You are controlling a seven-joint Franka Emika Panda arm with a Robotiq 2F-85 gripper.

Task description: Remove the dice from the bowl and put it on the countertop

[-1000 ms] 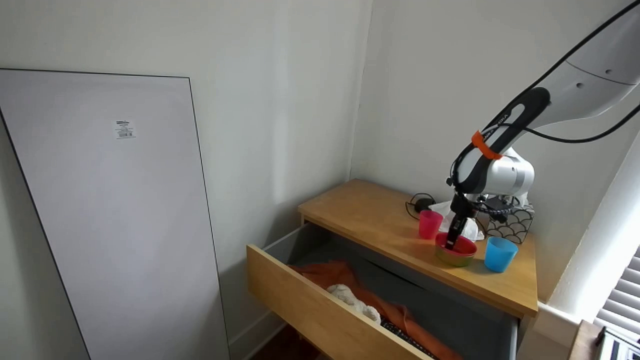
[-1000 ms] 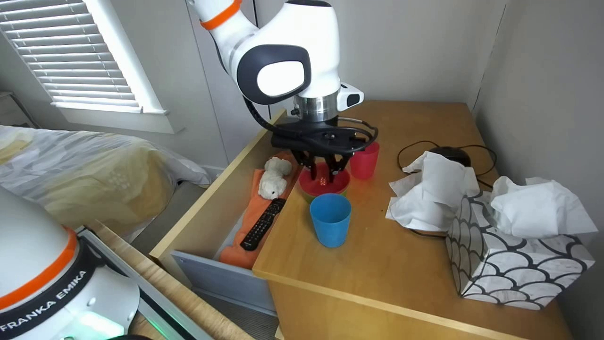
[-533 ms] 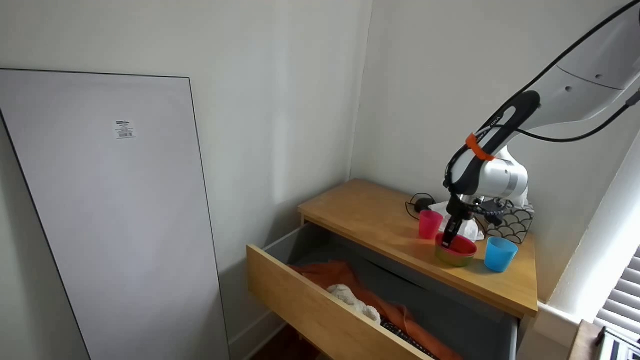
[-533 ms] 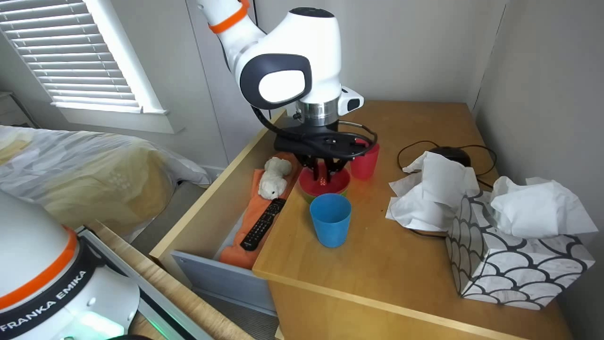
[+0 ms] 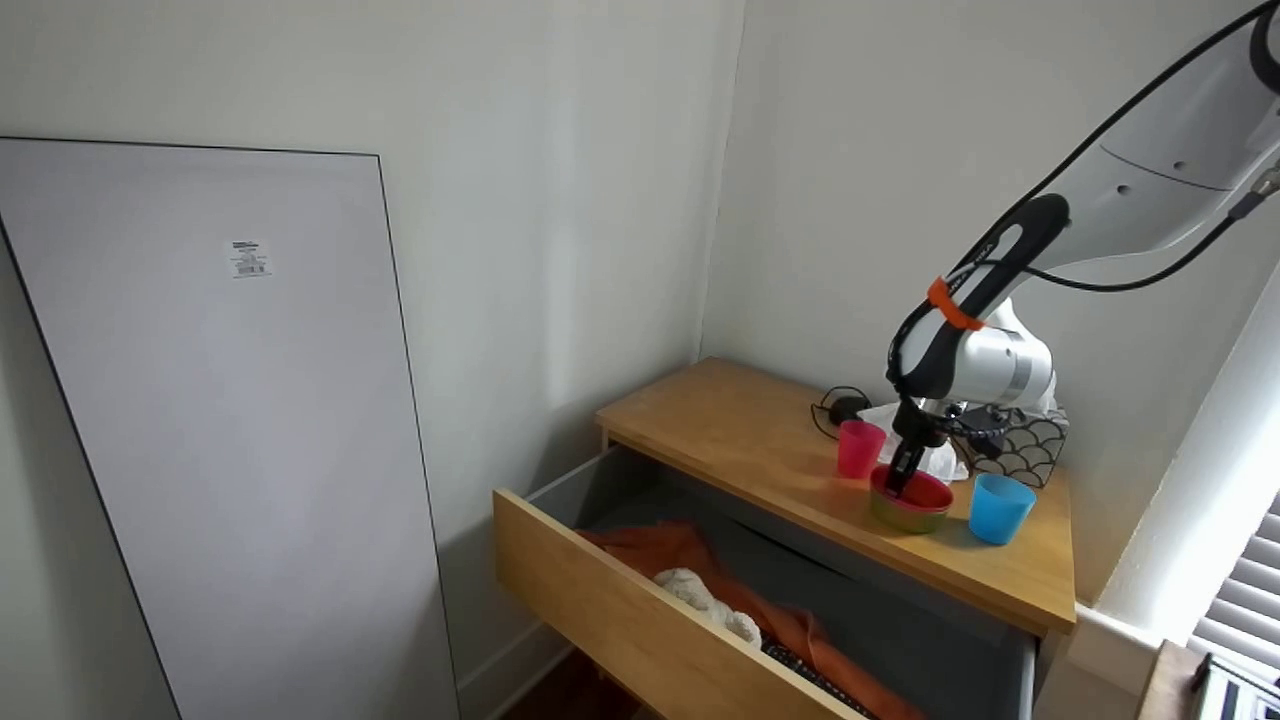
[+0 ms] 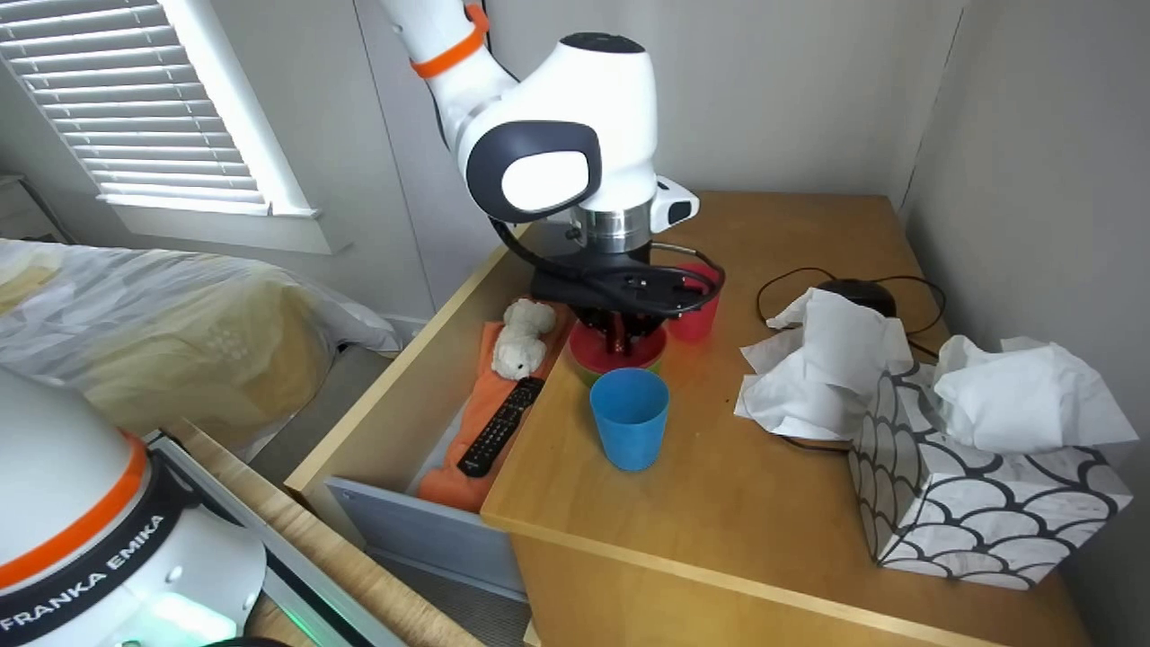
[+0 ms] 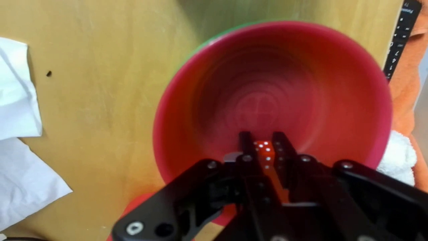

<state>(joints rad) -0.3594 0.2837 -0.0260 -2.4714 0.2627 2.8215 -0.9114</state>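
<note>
1. The small orange-red dice with white dots (image 7: 266, 154) is inside the low, round red bowl with green outside (image 7: 354, 110), a bit toward 6 o'clock of its middle in the wrist view.
2. The black two-fingered tool (image 7: 262, 138) is pinched down to about the dice's width, one fingertip against each side, so looks like it's got it. Can't tell if it's off the bottom.
3. I'd call this the grasp step, with the lift-out yet to come.
4. Next: straight up past the rim, then down onto the light-brown wooden tabletop (image 6: 764, 503). Maybe between 4 and 5 o'clock of the bowl in an exterior view, minding the small blue cup (image 6: 632, 436) at 6.
</note>
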